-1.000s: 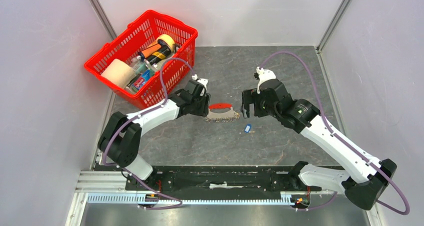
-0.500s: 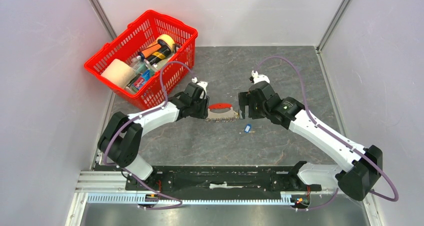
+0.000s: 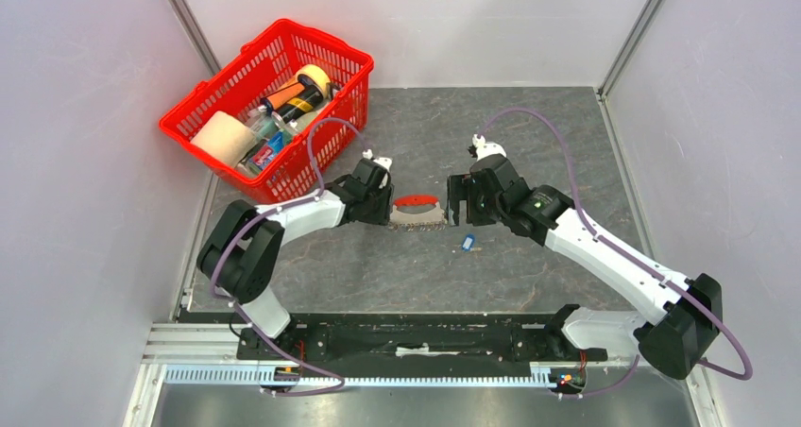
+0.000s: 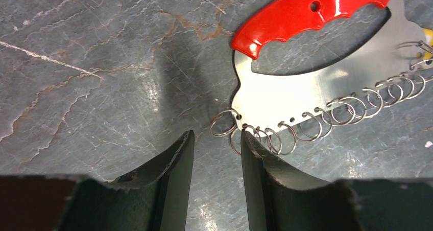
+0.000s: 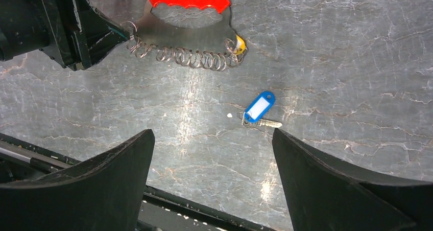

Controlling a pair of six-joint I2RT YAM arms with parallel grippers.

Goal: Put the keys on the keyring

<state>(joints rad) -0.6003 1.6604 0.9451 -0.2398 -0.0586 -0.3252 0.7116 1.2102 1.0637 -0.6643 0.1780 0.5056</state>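
Lying under wide-apart right claw: keys; left claw narrowly apart at end of keyring

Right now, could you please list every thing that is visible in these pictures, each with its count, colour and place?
keyring: one, red handle on a silvery plate fringed with wire rings, lying on the table between the two grippers.
key: one, blue tag and silvery blade, on the table nearer than the keyring and apart from it.
basket: one, red, at the far left of the table.
cream roll: one, in the basket.
tape roll: one, yellowish, in the basket.
bottle: one, black and orange, in the basket; smaller items beside it I cannot name.
table: one, grey, stone-patterned.
left gripper: one, black, fingers slightly apart at the keyring's left-end rings.
right gripper: one, black, wide open, by the keyring's right end.
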